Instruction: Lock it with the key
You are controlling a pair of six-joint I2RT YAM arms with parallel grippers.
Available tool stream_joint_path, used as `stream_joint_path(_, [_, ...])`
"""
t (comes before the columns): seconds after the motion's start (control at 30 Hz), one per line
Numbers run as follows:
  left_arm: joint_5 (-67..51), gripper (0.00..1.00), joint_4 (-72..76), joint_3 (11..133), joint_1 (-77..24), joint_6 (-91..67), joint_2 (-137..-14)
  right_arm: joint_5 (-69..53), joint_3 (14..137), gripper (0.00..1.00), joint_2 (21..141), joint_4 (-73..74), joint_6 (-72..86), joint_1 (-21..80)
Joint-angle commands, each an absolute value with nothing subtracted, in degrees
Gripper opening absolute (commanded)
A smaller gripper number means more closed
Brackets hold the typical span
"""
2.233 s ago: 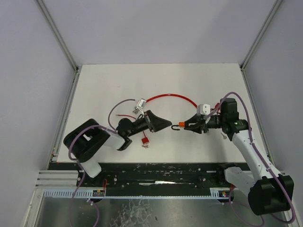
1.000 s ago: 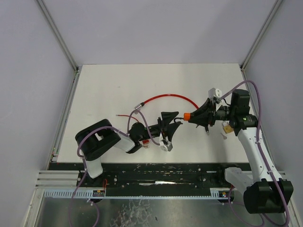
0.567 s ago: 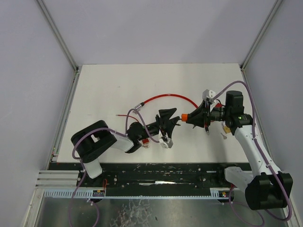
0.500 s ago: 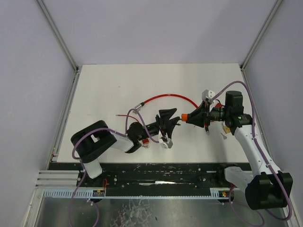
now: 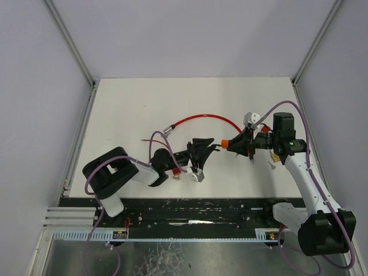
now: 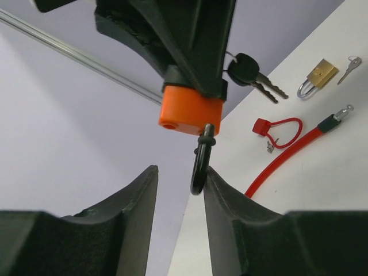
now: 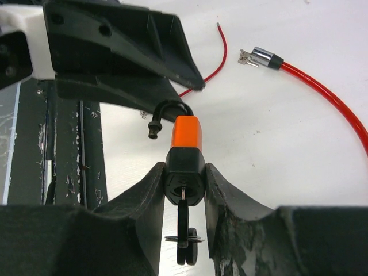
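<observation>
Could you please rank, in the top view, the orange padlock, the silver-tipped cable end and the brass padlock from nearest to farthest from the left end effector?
1. orange padlock: just right of the left end effector, with its shackle between the fingers.
2. silver-tipped cable end: up and to the left in the view.
3. brass padlock: farthest, well over to the right.

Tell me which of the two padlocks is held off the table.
The orange padlock: the right tool clamps it in the air, while the brass padlock lies loose on the table.
</observation>
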State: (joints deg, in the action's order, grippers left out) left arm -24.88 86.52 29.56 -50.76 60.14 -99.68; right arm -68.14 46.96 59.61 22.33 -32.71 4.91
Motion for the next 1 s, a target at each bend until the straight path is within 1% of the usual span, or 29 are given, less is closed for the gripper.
stream_joint_path(0.0, [-31.27, 0.33, 86.08, 29.57, -47.92, 52.10, -94.77, -72.46, 48.87, 0.00, 58.27, 23.91, -37.13, 5.29])
stream_joint_path(0.03, [-32.03, 0.31, 83.75, 29.99, -47.49, 51.01, -94.00, -72.89, 48.94, 0.00, 58.28, 24.31, -37.63, 5.34])
stream_joint_path(0.13, [-35.08, 0.30, 77.96, 31.51, -46.38, 48.19, -92.31, -73.95, 49.12, 0.00, 58.27, 25.47, -38.71, 5.34])
stream_joint_path(0.27, [-39.86, 0.30, 75.19, 32.71, -45.03, 44.98, -91.73, -74.85, 49.39, 0.00, 58.29, 26.19, -39.37, 5.36])
stream_joint_path(0.4, [-42.66, 0.28, 74.46, 33.51, -44.13, 42.31, -91.53, -74.71, 49.48, 0.00, 58.36, 26.69, -40.03, 5.36])
stream_joint_path(0.57, [-46.20, 0.14, 71.67, 35.20, -42.64, 37.06, -91.05, -75.63, 49.58, 0.00, 58.44, 29.73, -45.62, 5.29])
stream_joint_path(0.67, [-51.04, 0.04, 68.85, 37.03, -41.15, 33.24, -90.77, -76.76, 49.36, 0.00, 58.27, 30.90, -48.56, 5.36])
stream_joint_path(0.73, [-53.99, 0.01, 68.50, 38.27, -40.13, 27.59, -90.83, -77.33, 49.15, 0.00, 58.18, 32.18, -51.12, 5.34])
stream_joint_path(0.87, [-59.29, 0.00, 69.14, 41.54, -37.75, 12.75, -91.74, -77.52, 48.98, 0.00, 58.10, 33.82, -55.12, 5.32])
stream_joint_path(0.97, [-60.29, 0.00, 72.05, 42.15, -37.27, 5.35, -92.64, -77.52, 48.62, 0.00, 58.01, 33.82, -56.06, 5.27])
